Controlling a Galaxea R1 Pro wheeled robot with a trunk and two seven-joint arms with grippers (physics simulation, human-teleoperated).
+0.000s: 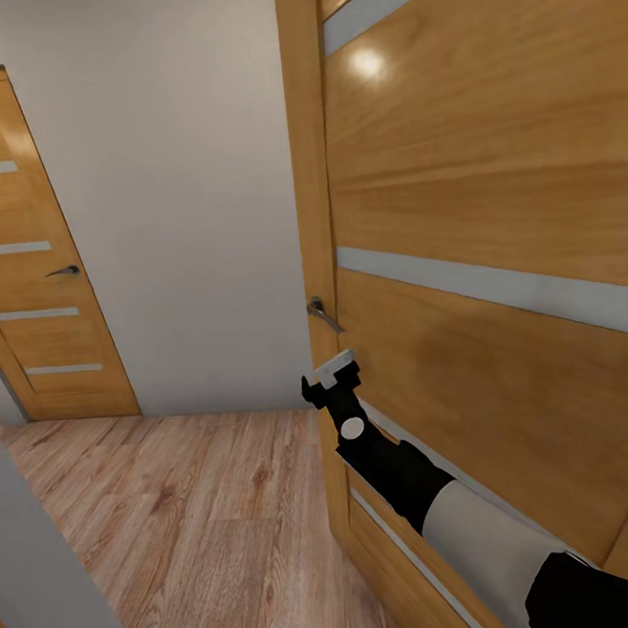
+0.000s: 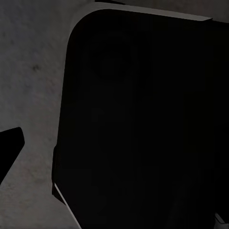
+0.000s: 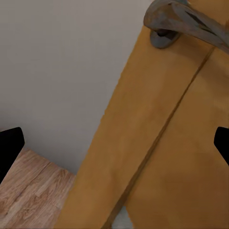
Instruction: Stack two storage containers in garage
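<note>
The storage containers are out of view. I am in a narrow hallway with a wood plank floor. My right gripper is stretched forward, just below the metal lever handle of an orange wooden door that stands close on the right. In the right wrist view the handle sits apart from the open gripper, whose fingers are wide apart with nothing between them. In the left wrist view my left gripper faces a black rounded body over a mottled grey surface, with one fingertip far out at the side.
A second orange door with a lever handle stands shut at the far left of the hallway. A bare grey-white wall closes the end. A grey wall corner juts in at the near left.
</note>
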